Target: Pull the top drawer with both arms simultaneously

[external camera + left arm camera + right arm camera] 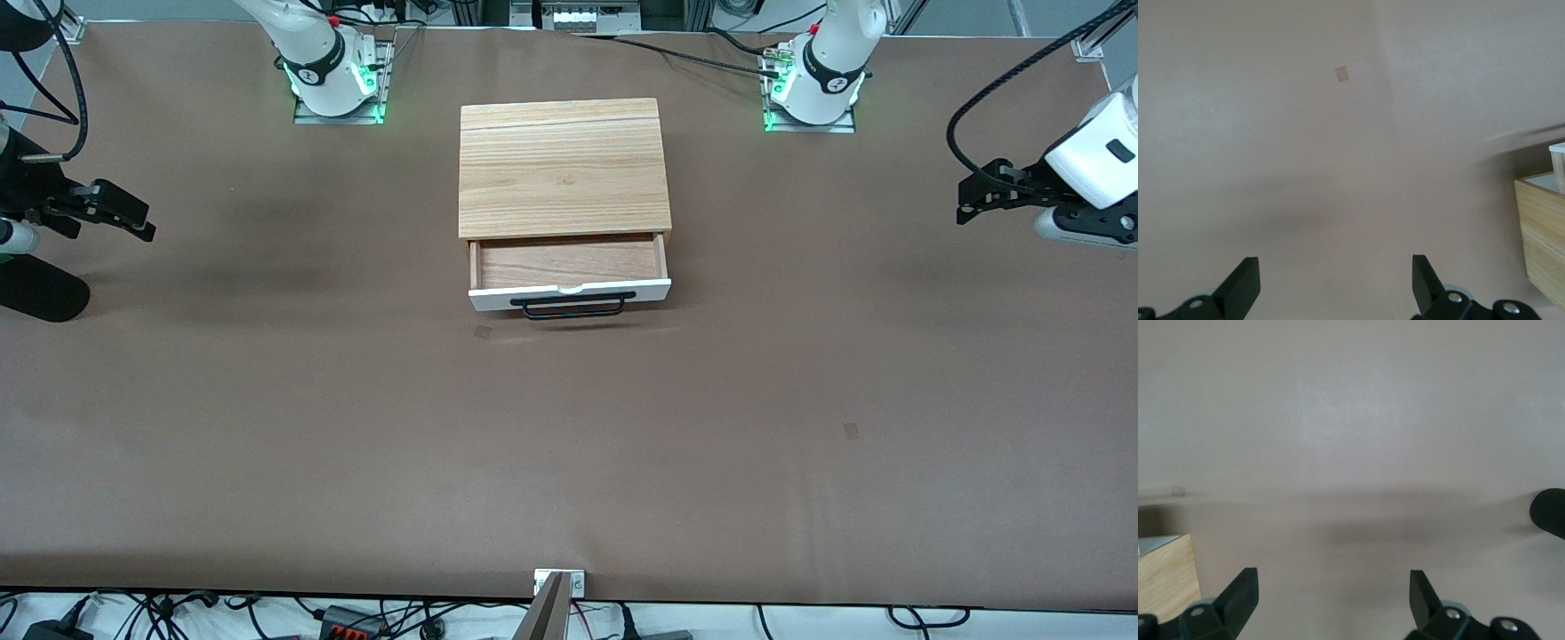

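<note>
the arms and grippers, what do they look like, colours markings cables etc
Both arms are white with black joint bands; each base carries a black ring with a white logo, a red button above it, and green glow at its mounting plate. The left gripper and right gripper are black, with two wedge-shaped fingers on a black body with silver screws. Black cables loop over each arm's wrist.
</note>
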`<state>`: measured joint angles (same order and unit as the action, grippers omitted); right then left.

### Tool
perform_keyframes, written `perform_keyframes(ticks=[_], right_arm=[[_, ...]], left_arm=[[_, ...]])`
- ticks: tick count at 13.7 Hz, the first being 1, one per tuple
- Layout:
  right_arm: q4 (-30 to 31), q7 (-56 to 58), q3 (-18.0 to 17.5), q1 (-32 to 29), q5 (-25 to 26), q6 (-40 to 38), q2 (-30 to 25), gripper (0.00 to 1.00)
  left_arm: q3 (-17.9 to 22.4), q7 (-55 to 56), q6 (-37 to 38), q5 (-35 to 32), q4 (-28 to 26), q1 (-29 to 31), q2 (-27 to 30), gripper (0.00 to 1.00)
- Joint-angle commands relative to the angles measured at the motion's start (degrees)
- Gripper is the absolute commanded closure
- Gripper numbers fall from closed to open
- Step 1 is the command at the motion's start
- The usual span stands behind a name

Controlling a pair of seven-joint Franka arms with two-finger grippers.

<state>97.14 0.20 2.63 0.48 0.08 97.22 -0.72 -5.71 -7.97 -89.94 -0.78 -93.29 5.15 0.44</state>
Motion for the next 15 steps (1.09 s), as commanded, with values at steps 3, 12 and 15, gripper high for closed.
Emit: perform_keyframes(ticks=[3,12,15], right_arm=[[-0.19,0.85,0.01,-0.04,-0.17,-0.10,0.19,0.00],[-0.28,0.85,0.01,0.04,-0.17,0.07,0.19,0.00],[-0.28,0.85,0.01,0.04,-0.17,-0.01,0.19,0.00]], left_arm=[[5.80,0.15,0.74,2.09,0.66,-4.81,-0.70,0.00],[5.45,0.15,0.64,3.50,1.18,-4.72,-1.23,0.00],[5.36,0.15,0.56,3.42,1.18,-4.80,-1.23,0.00]])
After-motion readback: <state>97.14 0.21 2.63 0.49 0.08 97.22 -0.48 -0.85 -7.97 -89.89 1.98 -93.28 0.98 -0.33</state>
